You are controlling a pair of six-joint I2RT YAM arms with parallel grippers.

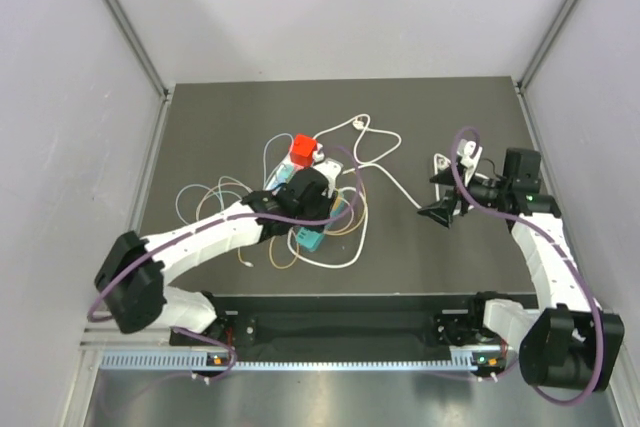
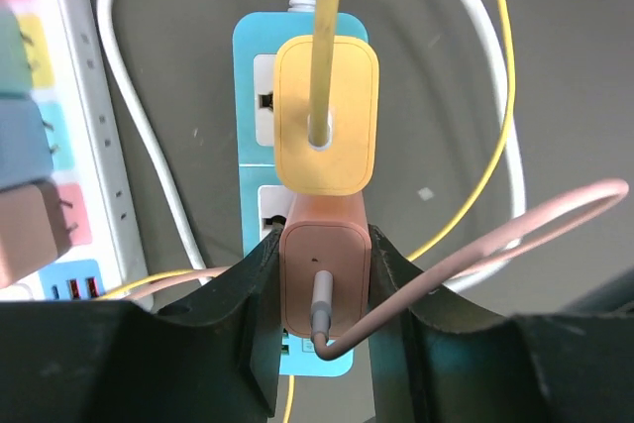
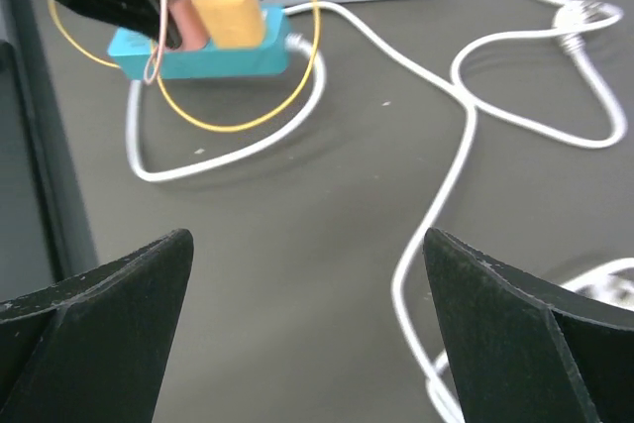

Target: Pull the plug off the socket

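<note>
A pink-brown plug (image 2: 325,274) sits in a teal socket strip (image 2: 246,76), next to a yellow plug (image 2: 325,114) on the same strip. My left gripper (image 2: 325,289) is shut on the pink plug, one finger on each side. In the top view the left gripper (image 1: 305,197) hovers over the strip (image 1: 308,240). The right wrist view shows the teal strip (image 3: 198,58), the yellow plug (image 3: 236,12) and the pink plug (image 3: 183,19) at the far left. My right gripper (image 1: 440,209) is open and empty above the dark mat, to the right.
A white power strip (image 1: 325,165) with a red plug (image 1: 301,149) and coloured plugs (image 2: 30,126) lies beside the teal one. White cables (image 3: 466,116) and thin yellow and pink wires (image 1: 345,222) loop over the mat. Grey walls close in the sides.
</note>
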